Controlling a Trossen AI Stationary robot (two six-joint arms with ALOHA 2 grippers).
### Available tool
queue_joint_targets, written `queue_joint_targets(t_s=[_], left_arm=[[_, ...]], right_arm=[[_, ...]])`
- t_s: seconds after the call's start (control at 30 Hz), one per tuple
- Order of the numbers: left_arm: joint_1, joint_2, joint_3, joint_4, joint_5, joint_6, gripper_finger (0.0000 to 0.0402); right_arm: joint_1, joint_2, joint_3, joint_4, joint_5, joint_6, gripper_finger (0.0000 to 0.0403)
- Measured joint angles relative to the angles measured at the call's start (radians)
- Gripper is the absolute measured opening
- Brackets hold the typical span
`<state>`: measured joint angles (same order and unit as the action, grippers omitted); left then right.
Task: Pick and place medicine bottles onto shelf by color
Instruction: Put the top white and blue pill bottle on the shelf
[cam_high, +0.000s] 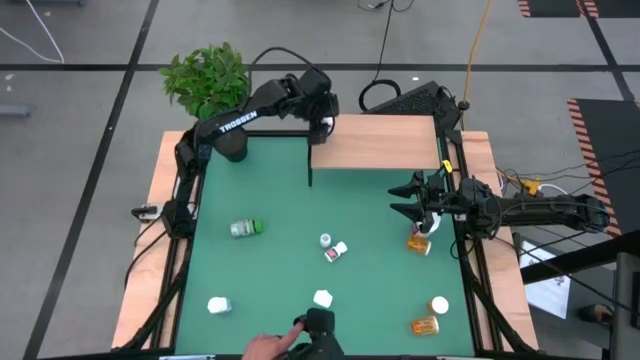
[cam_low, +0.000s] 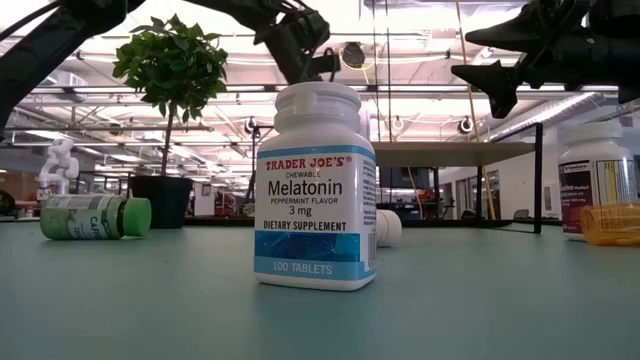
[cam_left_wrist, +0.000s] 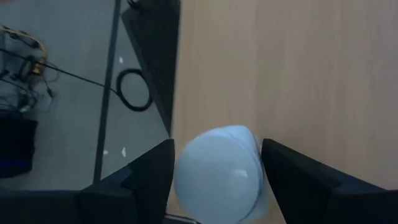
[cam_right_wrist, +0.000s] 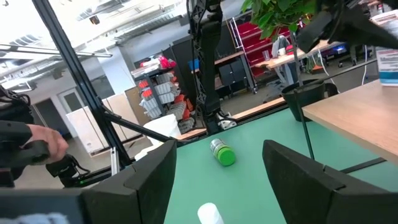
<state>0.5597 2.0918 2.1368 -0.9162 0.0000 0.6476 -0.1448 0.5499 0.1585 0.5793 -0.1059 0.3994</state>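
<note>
The small white plastic pill bottle (cam_left_wrist: 217, 173) sits clamped between your left gripper (cam_left_wrist: 217, 177) fingers, cap toward the camera, seemingly hanging just above the light-wood shelf board's (cam_high: 375, 142) corner, so lower it straight.

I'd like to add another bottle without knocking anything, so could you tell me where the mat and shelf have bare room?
The shelf is bare right of the left gripper. The mat is open between the green-capped bottle and the shelf. It is crowded under the right gripper and along the near edge.

Left tool (cam_high: 322, 128) over shelf (cam_high: 375, 142) corner; right tool (cam_high: 412, 198) above amber bottle (cam_high: 419, 241).
</note>
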Motion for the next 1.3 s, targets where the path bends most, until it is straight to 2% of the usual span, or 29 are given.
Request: queue_joint_targets(t_s=[0.5,0.67,0.9,1.13,1.3], left_arm=[[0.018,0.011,-0.002,0.011,0.002,0.006,0.0243],[0.009,0.01,-0.002,0.038,-0.034,-0.016,0.0244],[-0.014,0.005,-0.002,0.048,-0.184,-0.146,0.0244],[-0.017,0.005,-0.002,-0.014,-0.193,-0.3,0.0246],[0.019,0.005,-0.001,-0.073,-0.163,-0.393,0.0275]], right_arm=[[0.0,0.0,0.0,0.013,0.0,-0.002,0.0235],[0.0,0.0,0.0,0.007,0.0,0.0,0.0235],[0.001,0.0,0.0,0.007,0.0,0.0,0.0235],[0.0,0.0,0.0,-0.002,0.0,-0.002,0.0235],[0.0,0.0,0.0,-0.007,0.002,-0.015,0.0235]])
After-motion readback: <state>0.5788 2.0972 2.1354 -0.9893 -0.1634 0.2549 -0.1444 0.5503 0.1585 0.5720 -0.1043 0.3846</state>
